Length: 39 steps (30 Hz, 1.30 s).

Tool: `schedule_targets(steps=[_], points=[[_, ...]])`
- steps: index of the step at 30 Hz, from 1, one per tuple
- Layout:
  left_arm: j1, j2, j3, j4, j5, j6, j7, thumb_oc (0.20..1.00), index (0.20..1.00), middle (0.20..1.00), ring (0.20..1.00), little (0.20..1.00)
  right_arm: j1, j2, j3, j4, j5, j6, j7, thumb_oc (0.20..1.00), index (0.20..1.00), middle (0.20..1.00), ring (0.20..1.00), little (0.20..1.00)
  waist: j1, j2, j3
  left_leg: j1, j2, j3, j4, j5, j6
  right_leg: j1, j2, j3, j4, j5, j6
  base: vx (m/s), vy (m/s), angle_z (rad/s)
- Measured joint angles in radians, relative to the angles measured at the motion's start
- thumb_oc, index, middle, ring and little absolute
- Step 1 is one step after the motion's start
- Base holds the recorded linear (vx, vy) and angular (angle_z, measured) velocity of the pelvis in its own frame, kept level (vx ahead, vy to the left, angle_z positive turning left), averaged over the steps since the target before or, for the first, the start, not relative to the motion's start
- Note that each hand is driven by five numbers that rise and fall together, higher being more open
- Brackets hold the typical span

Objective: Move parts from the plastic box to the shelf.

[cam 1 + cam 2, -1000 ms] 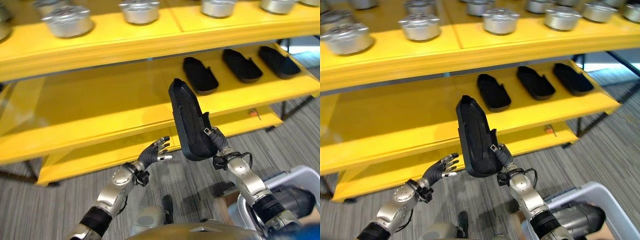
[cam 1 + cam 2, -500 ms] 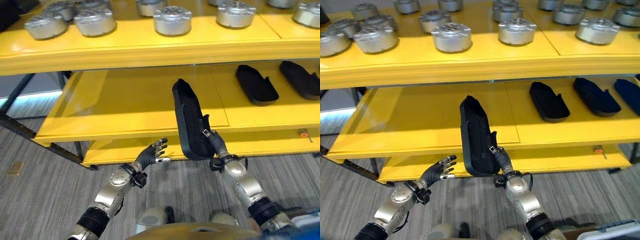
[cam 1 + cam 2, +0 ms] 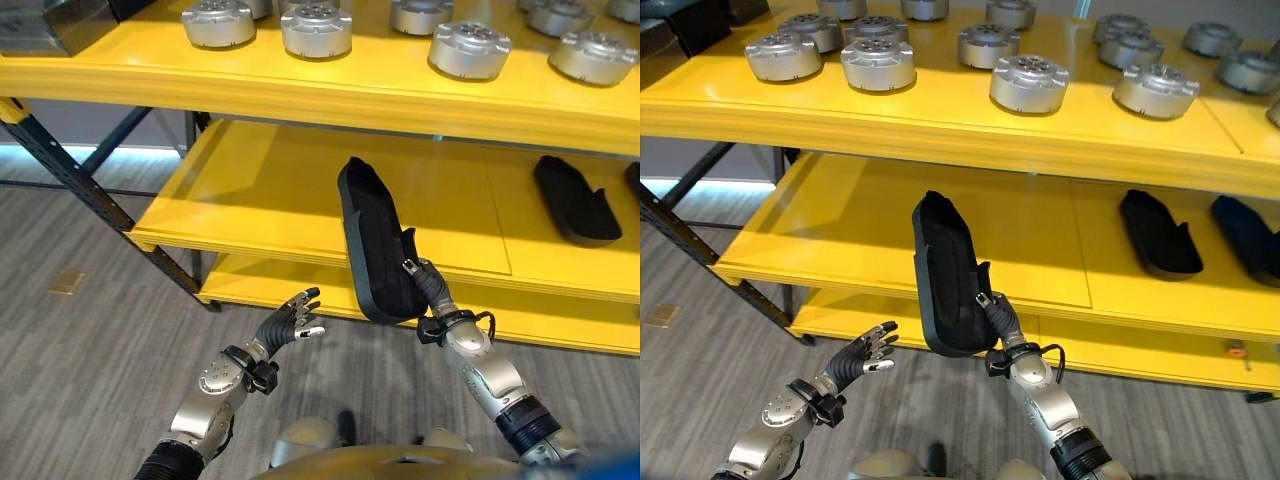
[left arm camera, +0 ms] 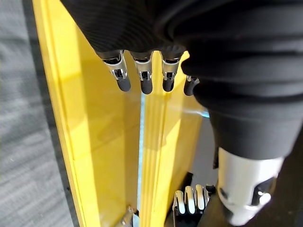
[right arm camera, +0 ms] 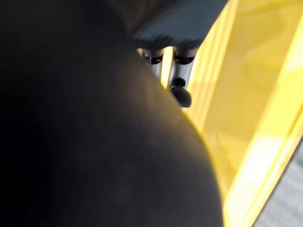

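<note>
My right hand (image 3: 428, 292) is shut on a long black moulded part (image 3: 370, 238), gripping its lower end and holding it upright in front of the middle level of the yellow shelf (image 3: 270, 190). In the right wrist view the black part (image 5: 85, 142) bulks dark before the fingers (image 5: 180, 90). My left hand (image 3: 288, 323) floats open and empty lower left of the part, fingers relaxed; its fingers (image 4: 142, 75) point at the shelf edge. Another black part (image 3: 575, 200) lies on the middle level to the right.
Several round silver metal parts (image 3: 470, 48) stand on the top level. A dark steel post (image 3: 100, 200) braces the shelf's left end. A third, lower yellow level (image 3: 560, 320) runs beneath. Grey carpet (image 3: 90, 330) spreads to the left.
The whole view has swung further left, so the camera has moved: the shelf's left end and post now show and the plastic box is gone. My right hand still holds the part upright.
</note>
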Motion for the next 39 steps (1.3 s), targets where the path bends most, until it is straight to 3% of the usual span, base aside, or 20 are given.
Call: schedule_targets(steps=[1, 4, 6, 8, 10, 11, 13, 17, 20, 24, 26, 27, 28, 29, 30, 32, 34, 37, 38, 39], points=[[-0.002, -0.011, -0.003, 0.003, -0.001, 0.0, 0.0, 1.0, 1.0, 1.0, 1.0, 1.0, 0.0, 0.0, -0.003, 0.003, 0.0, -0.001, 0.007, 0.2, 0.2, 0.2, 0.2, 0.2, -0.006, -0.007, -0.004, 0.008, -0.001, 0.0, -0.012, -0.001, 0.0, 0.016, -0.002, -0.007, -0.046, 0.042, -0.011, 0.15, -0.108, -0.21], [-0.014, -0.041, -0.005, 0.013, -0.01, -0.009, -0.001, 1.0, 1.0, 1.0, 1.0, 1.0, -0.002, -0.002, -0.006, 0.011, 0.0, -0.002, 0.021, 0.2, 0.2, 0.2, 0.2, 0.2, -0.01, -0.002, -0.004, 0.018, 0.001, -0.01, -0.035, 0.011, 0.003, 0.041, -0.012, -0.017, -0.145, 0.11, 0.021, 0.15, -0.119, -0.11], [-0.034, -0.067, -0.015, 0.043, -0.01, -0.012, -0.002, 1.0, 1.0, 1.0, 1.0, 1.0, -0.003, -0.002, -0.013, 0.038, 0.0, -0.006, 0.035, 0.2, 0.2, 0.2, 0.2, 0.2, -0.033, 0.021, 0.005, 0.025, 0.008, -0.039, -0.046, 0.024, 0.018, 0.033, -0.031, 0.004, -0.134, 0.123, 0.037, 0.12, -0.167, 0.5], [-0.033, -0.068, -0.028, 0.045, -0.009, -0.015, -0.004, 1.0, 1.0, 1.0, 1.0, 1.0, 0.005, -0.005, -0.014, 0.055, 0.001, -0.006, 0.042, 0.2, 0.2, 0.2, 0.2, 0.2, -0.033, 0.011, 0.003, 0.032, 0.026, -0.074, -0.041, 0.018, -0.013, 0.023, -0.066, 0.005, -0.177, 0.171, 0.04, 0.28, -0.256, 0.69], [-0.012, -0.047, -0.01, 0.044, -0.008, -0.015, 0.004, 1.0, 1.0, 1.0, 1.0, 1.0, 0.001, -0.012, -0.008, 0.055, 0.002, -0.008, 0.056, 0.2, 0.2, 0.2, 0.2, 0.2, -0.006, -0.012, 0.005, 0.029, 0.065, -0.041, 0.05, -0.072, -0.125, 0.089, -0.053, -0.033, -0.222, 0.173, 0.008, 0.32, -0.198, 0.15], [-0.009, -0.039, -0.006, 0.038, -0.009, -0.016, 0.016, 1.0, 1.0, 1.0, 1.0, 1.0, 0.0, -0.033, -0.011, 0.053, 0.003, -0.009, 0.054, 0.2, 0.2, 0.2, 0.2, 0.2, -0.011, 0.001, -0.002, 0.028, 0.126, 0.024, 0.109, -0.099, -0.129, 0.123, -0.006, -0.047, -0.218, 0.141, -0.023, 0.26, -0.159, 0.16], [-0.007, -0.042, 0.008, 0.0, -0.008, -0.016, 0.023, 1.0, 1.0, 1.0, 1.0, 1.0, -0.005, -0.043, -0.034, 0.052, 0.003, -0.009, 0.042, 0.2, 0.2, 0.2, 0.2, 0.2, -0.014, 0.002, -0.005, 0.031, 0.173, 0.047, 0.125, -0.101, -0.13, 0.125, 0.037, -0.055, -0.199, 0.1, -0.05, 0.2, -0.121, 0.07], [-0.019, -0.078, 0.001, -0.004, 0.005, -0.015, 0.023, 1.0, 1.0, 1.0, 1.0, 1.0, -0.006, -0.051, -0.053, 0.054, 0.002, 0.0, 0.01, 0.2, 0.2, 0.2, 0.2, 0.2, -0.019, 0.007, -0.006, 0.032, 0.201, 0.082, 0.168, -0.056, -0.161, 0.15, 0.057, -0.055, -0.218, 0.077, -0.084, 0.19, -0.148, -0.11], [-0.011, -0.073, 0.014, -0.004, 0.031, -0.016, 0.116, 1.0, 1.0, 1.0, 1.0, 1.0, -0.01, -0.049, -0.058, 0.059, 0.004, 0.008, -0.016, 0.2, 0.2, 0.2, 0.2, 0.2, -0.019, 0.016, -0.011, 0.024, 0.214, 0.098, 0.226, -0.039, -0.183, 0.169, 0.058, -0.055, -0.209, 0.045, -0.094, 0.16, -0.25, -0.01], [0.024, -0.054, 0.111, -0.003, 0.032, -0.017, 0.134, 1.0, 1.0, 1.0, 1.0, 1.0, -0.011, -0.044, -0.077, 0.075, 0.005, 0.02, -0.031, 0.2, 0.2, 0.2, 0.2, 0.2, -0.016, 0.012, -0.011, -0.044, 0.244, 0.124, 0.384, -0.007, -0.163, 0.159, 0.047, -0.067, -0.149, -0.002, -0.109, 0.06, -0.139, 0.04], [0.029, -0.06, 0.128, -0.001, 0.031, -0.017, 0.124, 1.0, 1.0, 1.0, 1.0, 1.0, -0.012, -0.049, -0.088, 0.076, 0.005, 0.023, -0.038, 0.2, 0.2, 0.2, 0.2, 0.2, -0.019, 0.02, -0.004, -0.136, 0.268, 0.11, 0.534, 0.072, -0.199, 0.123, 0.04, -0.085, -0.08, -0.016, -0.129, 0.01, 0.014, 0.23], [0.023, -0.057, 0.121, -0.001, 0.032, -0.017, 0.116, 1.0, 1.0, 1.0, 1.0, 1.0, -0.008, -0.039, -0.1, 0.078, 0.005, 0.028, -0.043, 0.2, 0.2, 0.2, 0.2, 0.2, -0.02, 0.009, 0.003, -0.217, 0.295, 0.108, 0.644, 0.172, -0.199, 0.117, 0.025, -0.093, -0.062, -0.016, -0.131, 0.02, 0.146, 0.27], [0.021, -0.053, 0.118, -0.002, 0.031, -0.017, 0.108, 1.0, 1.0, 1.0, 1.0, 1.0, -0.009, -0.034, -0.1, 0.078, 0.005, 0.032, -0.047, 0.2, 0.2, 0.2, 0.2, 0.2, -0.02, -0.004, 0.008, -0.252, 0.308, 0.118, 0.692, 0.176, -0.196, 0.128, 0.012, -0.092, -0.073, -0.016, -0.133, 0.04, 0.237, 0.08], [0.021, -0.05, 0.112, 0.002, 0.031, -0.016, 0.102, 1.0, 1.0, 1.0, 1.0, 1.0, -0.012, -0.032, -0.092, 0.078, 0.004, 0.037, -0.053, 0.2, 0.2, 0.2, 0.2, 0.2, -0.02, -0.006, 0.008, -0.264, 0.337, 0.139, 0.679, 0.126, -0.184, 0.143, 0.015, -0.09, -0.1, -0.021, -0.124, 0.07, 0.395, -0.09], [0.021, -0.056, 0.091, -0.002, 0.03, -0.01, 0.102, 1.0, 1.0, 1.0, 1.0, 1.0, -0.017, -0.043, -0.075, 0.08, 0.003, 0.039, -0.059, 0.2, 0.2, 0.2, 0.2, 0.2, -0.041, 0.017, 0.002, -0.219, 0.374, 0.141, 0.431, 0.1, -0.179, 0.149, 0.036, -0.101, -0.109, -0.033, -0.119, 0.06, 0.362, -0.13], [0.016, -0.057, 0.077, -0.008, 0.031, -0.007, 0.102, 1.0, 1.0, 1.0, 1.0, 1.0, -0.013, -0.046, -0.076, 0.081, 0.0, 0.042, -0.066, 0.2, 0.2, 0.2, 0.2, 0.2, -0.063, 0.035, -0.002, -0.152, 0.368, 0.107, 0.214, 0.107, -0.197, 0.15, 0.039, -0.094, -0.093, -0.037, -0.115, 0.01, 0.312, -0.09], [0.002, -0.056, 0.07, -0.007, 0.033, -0.007, 0.102, 1.0, 1.0, 1.0, 1.0, 1.0, -0.008, -0.069, -0.08, 0.082, -0.001, 0.043, -0.072, 0.2, 0.2, 0.2, 0.2, 0.2, -0.073, 0.038, -0.001, -0.114, 0.369, 0.081, 0.176, 0.106, -0.196, 0.135, 0.031, -0.071, -0.062, -0.046, -0.106, -0.01, 0.308, -0.17], [-0.028, -0.055, 0.045, -0.008, 0.032, -0.008, 0.08, 1.0, 1.0, 1.0, 1.0, 1.0, -0.003, -0.118, -0.1, 0.081, -0.004, 0.043, -0.066, 0.2, 0.2, 0.2, 0.2, 0.2, -0.084, 0.063, -0.007, -0.046, 0.332, 0.121, 0.116, 0.118, -0.18, 0.093, 0.001, -0.051, 0.011, -0.067, -0.072, 0.0, 0.194, -0.09], [-0.037, -0.055, 0.035, -0.009, 0.032, -0.009, 0.066, 1.0, 1.0, 1.0, 1.0, 1.0, 0.006, -0.124, -0.116, 0.083, -0.004, 0.044, -0.069, 0.2, 0.2, 0.2, 0.2, 0.2, -0.102, 0.066, -0.007, -0.02, 0.323, 0.134, 0.066, 0.079, -0.191, 0.086, -0.014, -0.061, 0.042, -0.081, -0.05, 0.02, 0.228, 0.4], [-0.06, -0.051, 0.036, -0.008, 0.033, -0.009, 0.058, 1.0, 1.0, 1.0, 1.0, 1.0, 0.008, -0.108, -0.127, 0.095, -0.004, 0.044, -0.073, 0.2, 0.2, 0.2, 0.2, 0.2, -0.099, 0.034, 0.001, -0.006, 0.289, 0.133, 0.046, 0.077, -0.194, 0.082, -0.046, -0.062, 0.059, -0.086, -0.036, 0.03, 0.188, 0.25]])
